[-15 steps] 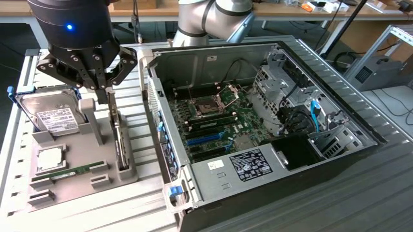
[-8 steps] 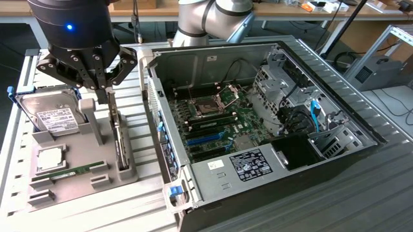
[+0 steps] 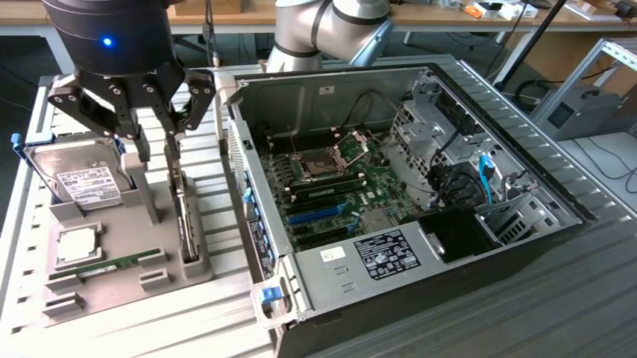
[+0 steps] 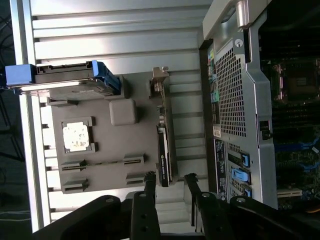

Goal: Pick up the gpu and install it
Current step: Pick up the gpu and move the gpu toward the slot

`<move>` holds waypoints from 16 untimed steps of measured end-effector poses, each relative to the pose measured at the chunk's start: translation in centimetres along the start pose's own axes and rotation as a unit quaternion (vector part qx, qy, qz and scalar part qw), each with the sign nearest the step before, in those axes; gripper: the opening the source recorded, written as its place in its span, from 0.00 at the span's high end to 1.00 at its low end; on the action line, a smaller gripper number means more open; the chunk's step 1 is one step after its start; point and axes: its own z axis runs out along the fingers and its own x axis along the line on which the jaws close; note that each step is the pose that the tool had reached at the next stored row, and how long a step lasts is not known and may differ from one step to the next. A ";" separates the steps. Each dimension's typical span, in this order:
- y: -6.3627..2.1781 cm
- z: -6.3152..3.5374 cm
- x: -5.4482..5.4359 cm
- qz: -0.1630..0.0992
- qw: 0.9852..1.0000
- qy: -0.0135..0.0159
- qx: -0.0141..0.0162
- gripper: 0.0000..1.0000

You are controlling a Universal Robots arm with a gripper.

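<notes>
Black gripper (image 3: 159, 145), hanging over the far end of the grey holder (image 3: 119, 231). Jaws stand apart and grip nothing.

Item: gpu (image 3: 185, 216).
- Place against the jaws: the card stands below the gripper. In the wrist view one end of the gpu (image 4: 164, 155) reaches in between the two fingers (image 4: 150, 182) of the gripper (image 4: 170, 179), nearer one finger than the other. I cannot tell whether that finger touches it.
- Place in the room: it is slotted on its long edge in the holder (image 4: 115, 145), along the side facing the case (image 3: 329, 93). That is the exterior view's right side of the holder. It stands outside the case.
- Look: thin, flat, long and dark, seen edge-on. A silvery bracket (image 4: 160, 80) sits at the end away from the fingers.

Other items on the holder:
- drive (image 3: 85, 175), silver with a white label, standing tilted at the far corner
- square chip (image 3: 77, 245) in a recess
- green RAM stick (image 3: 119, 262) standing on its long edge near the chip

Case (image 4: 240, 100): side open, green board (image 3: 329, 186) showing, just beside the holder on the ribbed metal table (image 3: 229, 313).
</notes>
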 end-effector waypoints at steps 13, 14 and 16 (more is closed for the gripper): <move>-0.06 1.47 0.0 0.000 1.000 0.000 0.000 0.58; -0.07 1.65 0.0 0.000 1.000 0.000 0.000 0.58; -0.09 2.08 0.1 0.000 1.000 0.000 0.000 0.58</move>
